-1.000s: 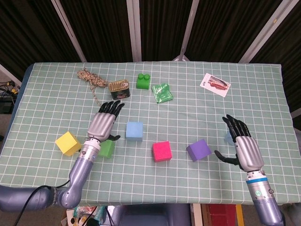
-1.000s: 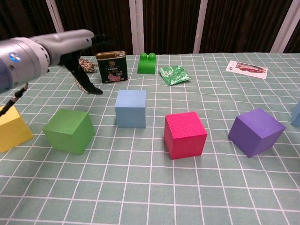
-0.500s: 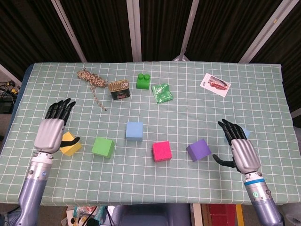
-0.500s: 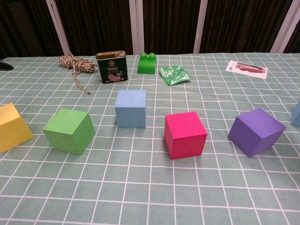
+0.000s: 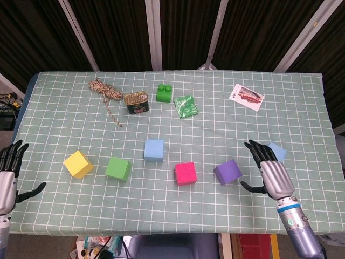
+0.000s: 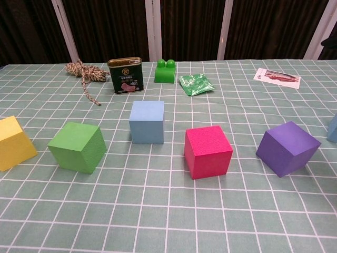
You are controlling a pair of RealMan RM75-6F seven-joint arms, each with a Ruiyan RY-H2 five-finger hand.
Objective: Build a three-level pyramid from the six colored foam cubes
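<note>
Six foam cubes lie apart on the checked cloth, none stacked: yellow [image 5: 78,164], green [image 5: 118,168], light blue [image 5: 154,149], pink [image 5: 185,173], purple [image 5: 227,171], and a second light blue one [image 5: 277,151] at the right. The chest view shows yellow [image 6: 15,142], green [image 6: 78,146], light blue [image 6: 147,122], pink [image 6: 207,151] and purple [image 6: 287,147], and only the fingertips of my right hand. My left hand [image 5: 6,178] hangs open off the table's left edge. My right hand [image 5: 269,174] is open, fingers spread, just right of the purple cube and holding nothing.
At the back lie a rope coil [image 5: 103,89], a tin can [image 5: 136,102], a green toy brick [image 5: 164,93], a green packet [image 5: 186,106] and a printed card [image 5: 247,96]. The table's front edge runs well below the cubes.
My left hand has drawn back leftward from above the green cube, past the yellow one, to off the table's left edge. The right hand shifted slightly left and toward the front, uncovering the right light blue cube.
</note>
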